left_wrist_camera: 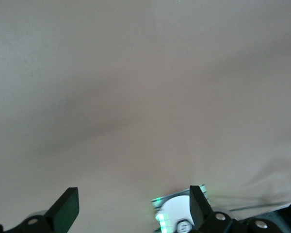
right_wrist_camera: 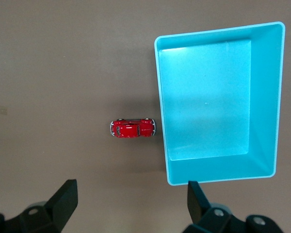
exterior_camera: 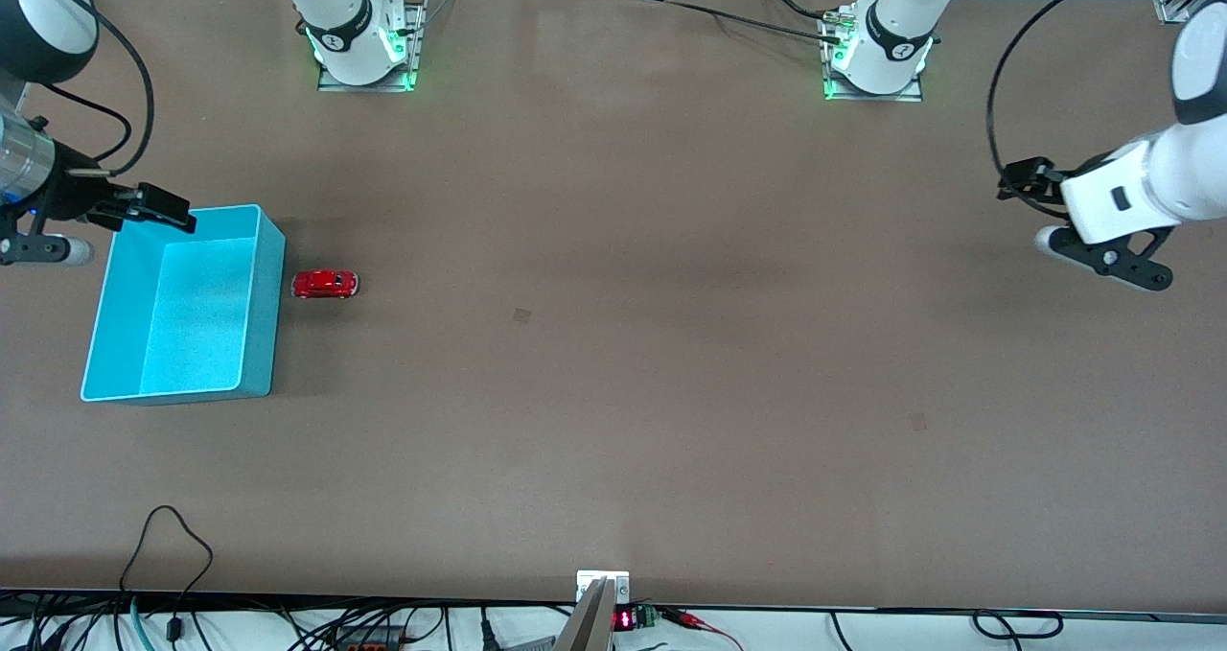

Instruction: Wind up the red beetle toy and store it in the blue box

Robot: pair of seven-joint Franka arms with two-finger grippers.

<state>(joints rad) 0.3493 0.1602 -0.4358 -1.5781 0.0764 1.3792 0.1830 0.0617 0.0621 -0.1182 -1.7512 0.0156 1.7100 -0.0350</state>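
The red beetle toy (exterior_camera: 325, 284) stands on its wheels on the brown table, close beside the blue box (exterior_camera: 196, 315), on the box's side toward the left arm's end. The box is upright with nothing in it. My right gripper (exterior_camera: 158, 208) is open and empty, in the air over the box's corner farthest from the front camera. In the right wrist view the toy (right_wrist_camera: 133, 128) and the box (right_wrist_camera: 208, 97) lie below the open gripper (right_wrist_camera: 131, 201). My left gripper (exterior_camera: 1018, 183) moves open and empty over bare table at the left arm's end (left_wrist_camera: 132, 206).
The two arm bases (exterior_camera: 364, 42) (exterior_camera: 877, 52) stand along the table edge farthest from the front camera. The left arm's base also shows in the left wrist view (left_wrist_camera: 177, 216). Cables and a small mount (exterior_camera: 602, 589) lie along the edge nearest the camera.
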